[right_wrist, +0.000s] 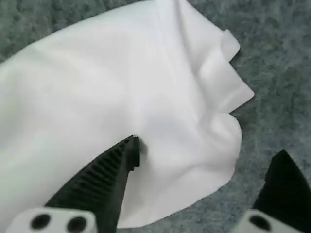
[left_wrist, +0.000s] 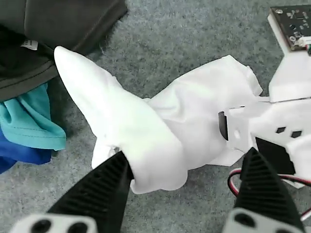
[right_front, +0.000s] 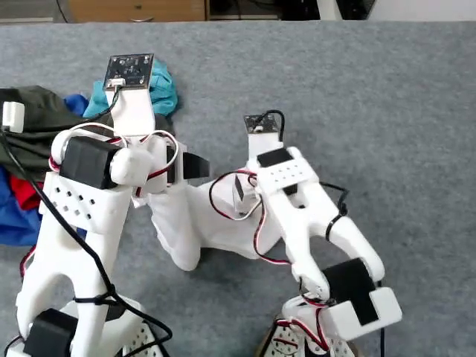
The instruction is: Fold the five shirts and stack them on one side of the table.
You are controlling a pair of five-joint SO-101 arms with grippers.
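A crumpled white shirt [right_front: 186, 227] lies on the grey table between my two arms. In the left wrist view the white shirt [left_wrist: 146, 121] bunches up in a peak, and my left gripper [left_wrist: 188, 156] stands open well above its near edge, touching nothing. My right gripper [right_wrist: 208, 149] is open over the same white shirt [right_wrist: 97, 82], with one finger [right_wrist: 109, 177] resting on the fabric and the other [right_wrist: 286, 187] over bare table. Neither gripper holds anything.
A pile of unfolded shirts sits at the table's left: dark green [right_front: 30, 123], teal [right_front: 160, 89], red [right_front: 26, 190] and blue [right_front: 15, 219]. The right arm [left_wrist: 286, 97] is close beside the left gripper. The table's right half [right_front: 401, 111] is bare grey cloth.
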